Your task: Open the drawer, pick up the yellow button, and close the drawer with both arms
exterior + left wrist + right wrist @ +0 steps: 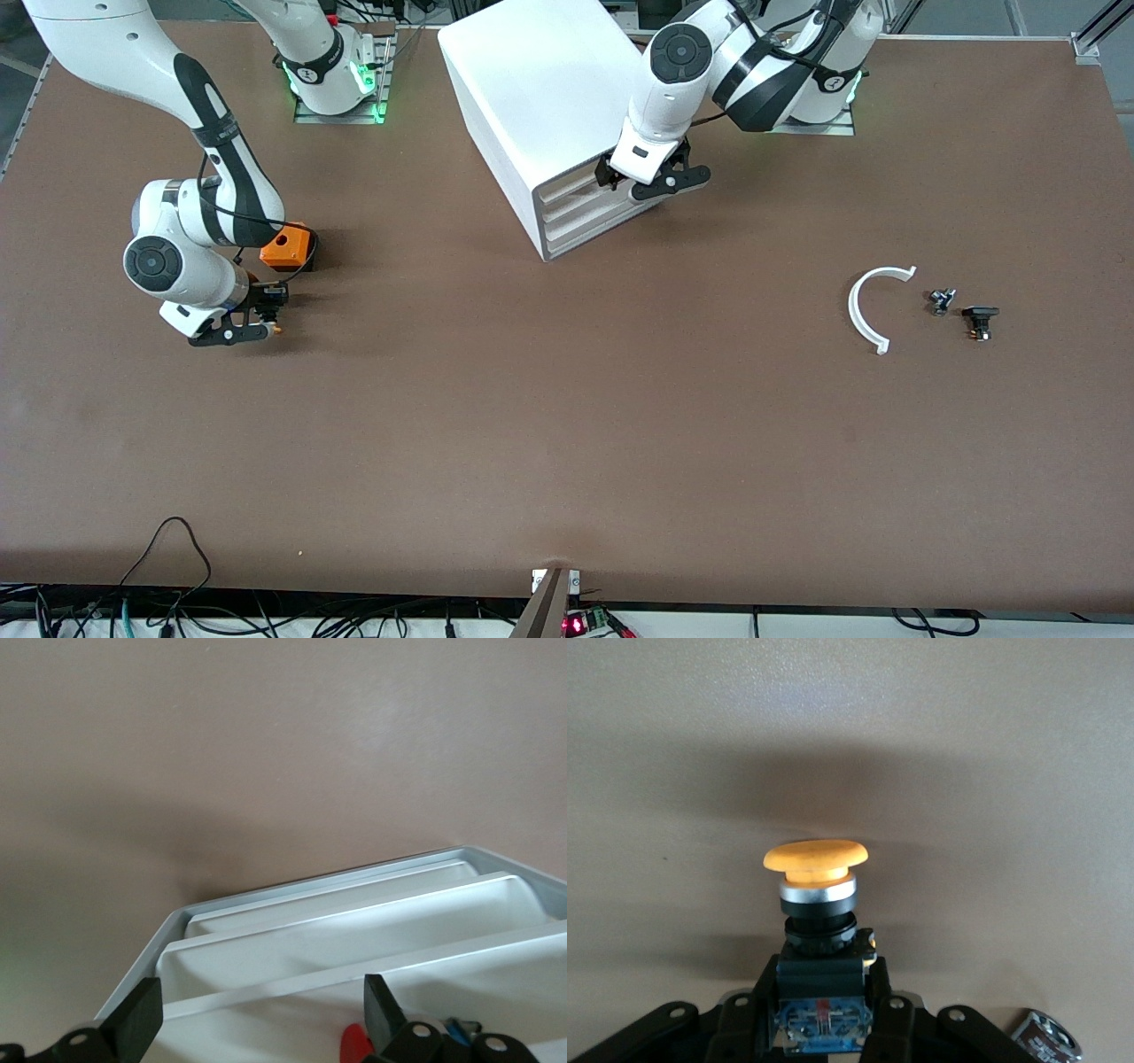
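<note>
The white cabinet (532, 89) stands near the arms' bases, its drawers (578, 206) facing the front camera. In the front view the drawer fronts sit about flush. My left gripper (620, 182) is at the top drawer's front, open, with a finger on each side of the cream front strip (354, 979); in the left wrist view the gripper (257, 1019) holds nothing. My right gripper (268, 301) is over the table beside the orange cube. It is shut on the black body of the button (819, 904), and the orange cap (815, 855) points away from the gripper (819, 1010).
The orange cube with a hole (288, 246) sits beside the right arm's wrist. Toward the left arm's end lie a white curved strip (873, 306), a small metal part (942, 301) and a small black block (980, 321). Cables hang at the table's near edge.
</note>
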Robot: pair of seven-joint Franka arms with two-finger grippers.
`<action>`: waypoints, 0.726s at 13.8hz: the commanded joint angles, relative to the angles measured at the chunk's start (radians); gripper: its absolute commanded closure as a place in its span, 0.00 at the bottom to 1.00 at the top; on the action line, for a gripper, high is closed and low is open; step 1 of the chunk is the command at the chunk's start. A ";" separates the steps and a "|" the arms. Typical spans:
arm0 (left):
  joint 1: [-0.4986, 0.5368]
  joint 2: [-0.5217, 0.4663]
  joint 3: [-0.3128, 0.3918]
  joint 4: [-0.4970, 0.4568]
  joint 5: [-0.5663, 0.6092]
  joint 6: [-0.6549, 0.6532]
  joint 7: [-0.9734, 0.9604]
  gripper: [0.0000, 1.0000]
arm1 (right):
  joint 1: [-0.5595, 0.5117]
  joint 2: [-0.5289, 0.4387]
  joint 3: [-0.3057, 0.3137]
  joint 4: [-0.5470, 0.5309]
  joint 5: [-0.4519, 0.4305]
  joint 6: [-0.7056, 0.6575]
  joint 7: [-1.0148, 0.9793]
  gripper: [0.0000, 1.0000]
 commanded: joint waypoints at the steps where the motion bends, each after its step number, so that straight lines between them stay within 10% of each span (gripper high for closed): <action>1: 0.049 -0.011 0.043 -0.009 0.068 0.093 0.046 0.00 | -0.002 -0.003 0.005 -0.001 0.005 0.010 0.026 0.43; 2: 0.052 -0.013 0.101 0.011 0.104 0.095 0.096 0.00 | -0.002 -0.004 0.005 0.005 0.003 0.001 0.026 0.00; 10: 0.075 -0.034 0.471 0.268 0.100 -0.242 0.782 0.00 | 0.003 -0.024 0.068 0.274 0.061 -0.332 0.018 0.00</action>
